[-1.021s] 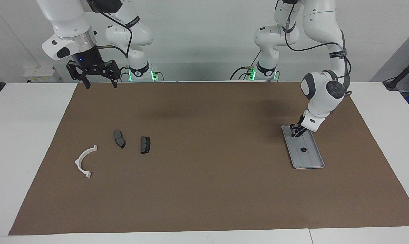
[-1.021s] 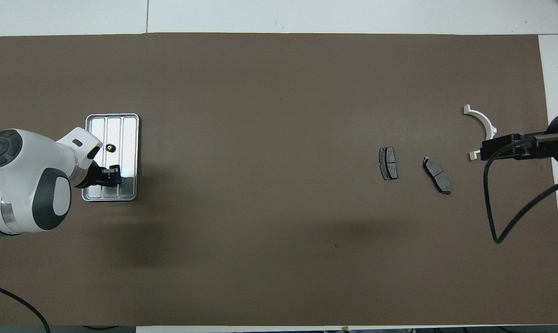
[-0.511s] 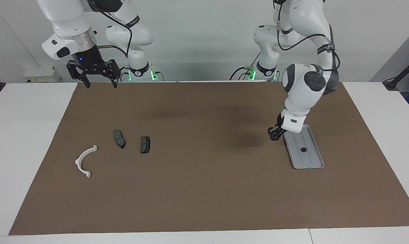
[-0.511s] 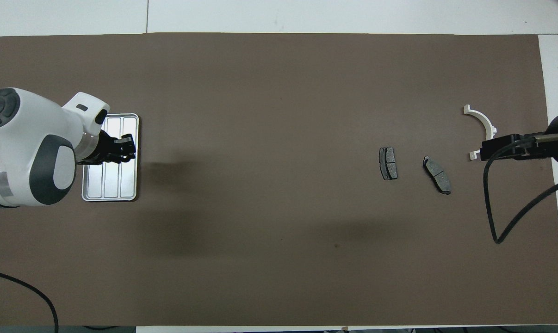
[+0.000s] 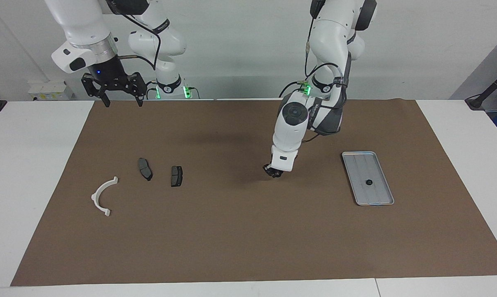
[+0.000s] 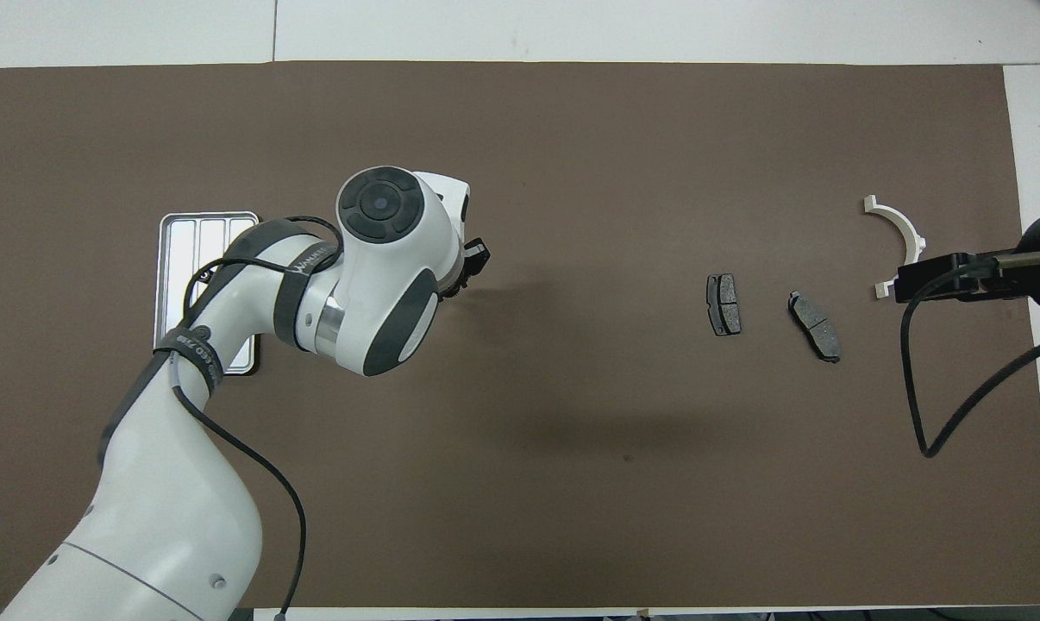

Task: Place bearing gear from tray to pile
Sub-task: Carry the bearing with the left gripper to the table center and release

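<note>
One small dark bearing gear [image 5: 369, 182] lies on the silver tray [image 5: 357, 153] toward the left arm's end. My left gripper [image 5: 273, 171] hangs low over the bare mat near the table's middle, between tray and pile. Its fingertips are shut on something small and dark, apparently another bearing gear. The pile lies toward the right arm's end: a white arc [image 5: 95, 197] and two dark pads [image 5: 145, 169] [image 5: 176, 176]. My right gripper [image 5: 118, 99] waits open, raised over the mat's edge by its base. In the overhead view the left arm covers part of the tray [image 6: 197, 226].
A brown mat [image 5: 248, 231] covers most of the white table. A black cable [image 6: 917, 388] loops down from the right arm over the mat near the white arc [image 6: 904, 226].
My left gripper has risen from the tray's end nearest the robots and swung toward the table's middle, toward the pile. The right arm has not moved.
</note>
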Action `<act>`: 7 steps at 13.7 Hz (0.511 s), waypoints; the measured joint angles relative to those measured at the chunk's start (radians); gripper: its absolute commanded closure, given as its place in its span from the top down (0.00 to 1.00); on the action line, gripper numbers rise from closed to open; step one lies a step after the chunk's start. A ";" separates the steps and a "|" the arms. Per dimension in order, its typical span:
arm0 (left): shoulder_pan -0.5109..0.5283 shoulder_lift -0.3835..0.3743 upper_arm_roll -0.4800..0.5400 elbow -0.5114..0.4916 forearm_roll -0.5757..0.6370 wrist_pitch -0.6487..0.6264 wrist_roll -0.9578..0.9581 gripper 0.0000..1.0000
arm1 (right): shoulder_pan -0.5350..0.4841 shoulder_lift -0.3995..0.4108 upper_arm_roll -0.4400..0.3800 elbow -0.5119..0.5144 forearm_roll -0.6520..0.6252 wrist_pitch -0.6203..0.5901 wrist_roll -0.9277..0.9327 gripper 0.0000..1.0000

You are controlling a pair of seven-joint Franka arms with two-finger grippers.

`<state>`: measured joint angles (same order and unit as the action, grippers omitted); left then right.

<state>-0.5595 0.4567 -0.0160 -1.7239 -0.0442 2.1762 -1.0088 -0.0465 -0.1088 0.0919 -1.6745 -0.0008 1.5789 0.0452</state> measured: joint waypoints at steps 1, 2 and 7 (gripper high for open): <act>-0.001 0.004 0.000 0.000 0.000 0.020 -0.007 0.16 | 0.000 0.000 0.000 0.000 0.000 0.000 0.000 1.00; -0.001 0.004 0.002 0.003 0.000 0.029 -0.009 0.17 | 0.000 0.000 0.000 0.000 0.000 0.000 0.000 1.00; -0.017 0.004 0.002 -0.024 0.000 0.040 -0.011 0.18 | 0.000 0.000 0.000 0.000 0.000 -0.001 0.000 1.00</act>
<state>-0.5762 0.4610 -0.0137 -1.7477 -0.0438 2.2160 -1.0201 -0.0465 -0.1090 0.0919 -1.6747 -0.0007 1.5781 0.0451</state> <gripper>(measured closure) 0.648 0.000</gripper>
